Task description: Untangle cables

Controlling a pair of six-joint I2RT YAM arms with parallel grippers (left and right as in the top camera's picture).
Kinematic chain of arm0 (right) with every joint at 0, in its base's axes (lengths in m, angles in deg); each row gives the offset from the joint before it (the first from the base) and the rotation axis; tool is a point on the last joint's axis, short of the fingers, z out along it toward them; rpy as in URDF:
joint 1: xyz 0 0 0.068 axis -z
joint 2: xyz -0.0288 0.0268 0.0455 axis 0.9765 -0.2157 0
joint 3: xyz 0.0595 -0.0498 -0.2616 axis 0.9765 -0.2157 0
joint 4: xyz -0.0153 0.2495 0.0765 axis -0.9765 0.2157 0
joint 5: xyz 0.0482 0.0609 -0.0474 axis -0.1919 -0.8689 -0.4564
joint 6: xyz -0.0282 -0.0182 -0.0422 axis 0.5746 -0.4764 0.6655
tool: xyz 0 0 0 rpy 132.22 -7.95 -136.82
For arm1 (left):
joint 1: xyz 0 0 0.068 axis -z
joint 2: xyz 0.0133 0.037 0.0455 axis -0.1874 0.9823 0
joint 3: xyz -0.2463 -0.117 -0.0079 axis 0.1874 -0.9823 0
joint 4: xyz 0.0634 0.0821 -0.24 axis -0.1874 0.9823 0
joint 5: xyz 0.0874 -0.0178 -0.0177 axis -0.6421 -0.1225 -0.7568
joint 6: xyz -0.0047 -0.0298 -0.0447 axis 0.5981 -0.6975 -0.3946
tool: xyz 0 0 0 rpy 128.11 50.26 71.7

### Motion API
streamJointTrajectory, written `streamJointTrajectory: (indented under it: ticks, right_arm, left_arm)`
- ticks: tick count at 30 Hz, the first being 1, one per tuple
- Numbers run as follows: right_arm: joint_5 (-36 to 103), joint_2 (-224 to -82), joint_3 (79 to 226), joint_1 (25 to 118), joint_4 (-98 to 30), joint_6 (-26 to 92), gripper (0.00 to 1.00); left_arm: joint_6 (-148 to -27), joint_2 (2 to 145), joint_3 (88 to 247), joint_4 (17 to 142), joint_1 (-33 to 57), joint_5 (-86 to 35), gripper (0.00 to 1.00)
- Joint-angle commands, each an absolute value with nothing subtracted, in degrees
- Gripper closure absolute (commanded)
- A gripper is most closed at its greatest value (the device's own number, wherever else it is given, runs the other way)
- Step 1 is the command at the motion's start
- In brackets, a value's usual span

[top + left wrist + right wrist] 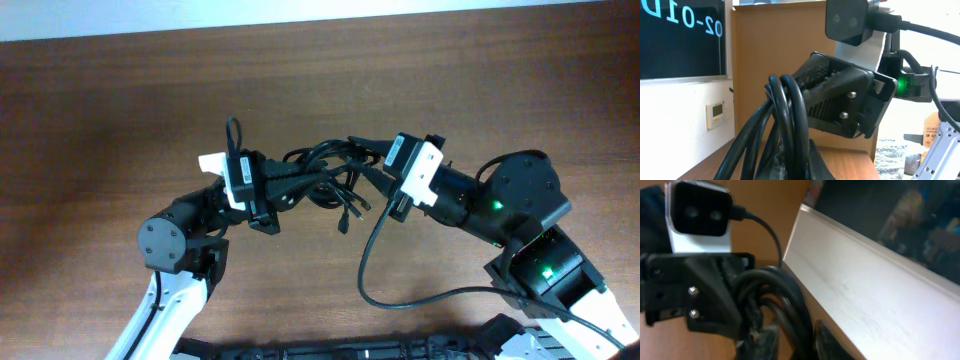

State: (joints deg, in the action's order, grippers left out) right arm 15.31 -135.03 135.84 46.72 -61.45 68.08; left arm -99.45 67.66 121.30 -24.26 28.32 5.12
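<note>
Tangled cables (pixel 322 182) are strung between the two arms above the table (pixel 120 110). Left gripper (pixel 272 190) clamps one side, right gripper (pixel 372 163) is closing on the other. Loose plugs (pixel 345 222) dangle.

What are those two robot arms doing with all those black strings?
The two robot arms have one tangled bundle of thin black cables between them over the brown wooden table. The left gripper grips one side, the right gripper is closing on the other. Plug ends dangle loose; it is not untangled yet.
</note>
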Motion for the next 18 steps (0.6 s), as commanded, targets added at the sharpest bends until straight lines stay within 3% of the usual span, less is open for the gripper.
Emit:
streamJointTrajectory:
  ticks: [1, 7, 11, 18]
  right_arm:
    - [17.87, -135.03, 136.61, 46.82, -61.87, 67.64, 0.96]
    - [17.89, -133.93, 136.61, 46.82, -61.84, 67.64, 0.96]
    - [18.28, -131.53, 136.61, 46.82, -61.47, 67.64, 0.96]
    - [18.28, -131.18, 136.61, 46.82, -61.47, 67.60, 0.96]
  left_arm:
    - [-99.17, 67.38, 122.53, -24.37, 28.28, 3.86, 1.00]
    - [-99.74, 67.38, 122.53, -19.43, 26.70, -0.95, 1.00]
    - [-110.86, 67.38, 122.53, -8.83, 20.08, -9.24, 1.00]
    - [-112.09, 67.38, 122.53, -8.85, 19.47, -9.50, 1.00]
